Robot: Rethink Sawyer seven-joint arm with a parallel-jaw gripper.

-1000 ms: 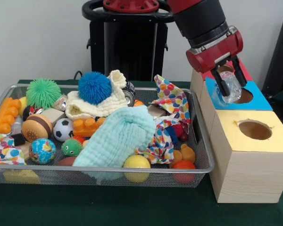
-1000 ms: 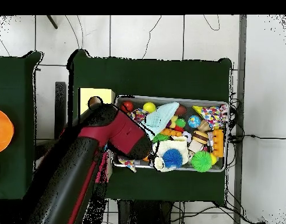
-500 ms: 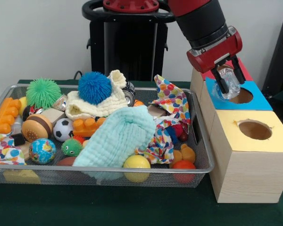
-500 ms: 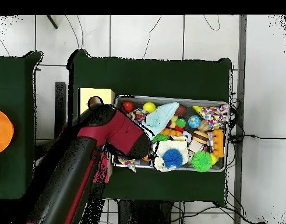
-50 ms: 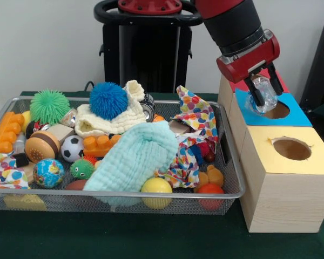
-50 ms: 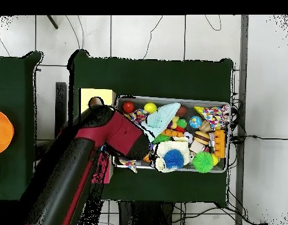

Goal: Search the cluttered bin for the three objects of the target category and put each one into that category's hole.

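Note:
My gripper (image 5: pixel 265 97) hangs over the blue-topped box (image 5: pixel 296 114), shut on a clear crumpled plastic object (image 5: pixel 264 93) held just above and left of that box's round hole (image 5: pixel 277 110). In the overhead view the arm (image 6: pixel 81 170) covers the gripper and the blue box. The wire bin (image 5: pixel 233 156) to the left holds mixed toys: a blue spiky ball (image 5: pixel 108 100), a green spiky ball (image 5: pixel 49 106), a soccer ball (image 5: pixel 71 148), a mint cloth (image 5: pixel 135 156) and a dotted cloth (image 5: pixel 196 116).
A yellow-topped wooden box (image 5: pixel 287 178) with its own hole (image 5: pixel 291 149) stands nearest the camera; a red-topped box (image 5: pixel 278 80) sits behind the blue one. The bin (image 6: pixel 226 106) fills the table's middle. An orange disc (image 6: pixel 2 131) lies on a side table.
The gripper with the clear plastic object has hardly moved, still over the blue box's hole. The bin's contents have not moved.

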